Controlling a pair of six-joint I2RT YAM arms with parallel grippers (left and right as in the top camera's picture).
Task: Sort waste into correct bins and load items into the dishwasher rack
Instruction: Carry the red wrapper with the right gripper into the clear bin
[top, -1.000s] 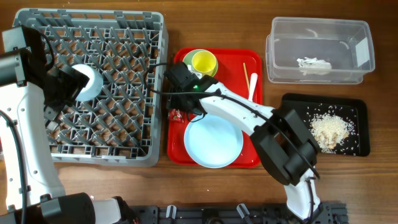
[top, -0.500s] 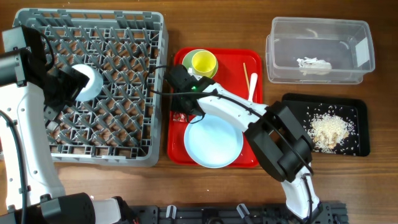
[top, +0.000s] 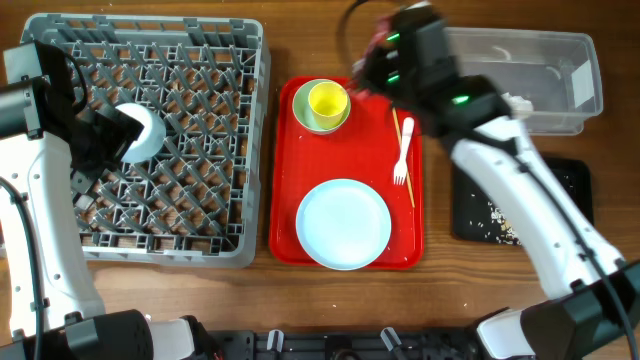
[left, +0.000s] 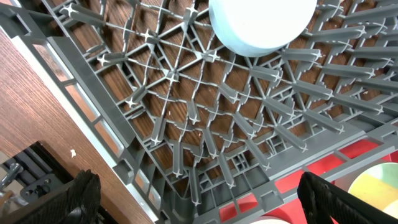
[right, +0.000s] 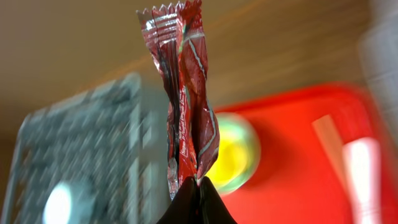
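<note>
My right gripper (right: 198, 183) is shut on the lower end of the red-and-white snack wrapper (right: 186, 93), which stands up from its fingertips. Overhead, this gripper (top: 385, 45) hangs high by the clear tub's (top: 560, 55) left end, with the wrapper (top: 377, 38) blurred. My left gripper (left: 199, 208) is open and empty over the grey dishwasher rack (top: 200, 60). A small white bowl (left: 261, 25) sits in the rack ahead of it. The green bowl (top: 305, 115), yellow cup (top: 328, 100), plate (top: 343, 224), fork (top: 402, 150) and chopsticks (top: 410, 190) lie on the red tray (top: 290, 200).
My right arm crosses above the clear tub and the black tray (top: 570, 170). It hides most of the tissue (top: 522, 100) and the rice scraps (top: 498, 212). The rack fills the table's left side and the red tray lies in the middle.
My right gripper has shut on the wrapper at the red tray's left side, lifted it, and swung up and to the right toward the clear tub. The left arm has not moved.
</note>
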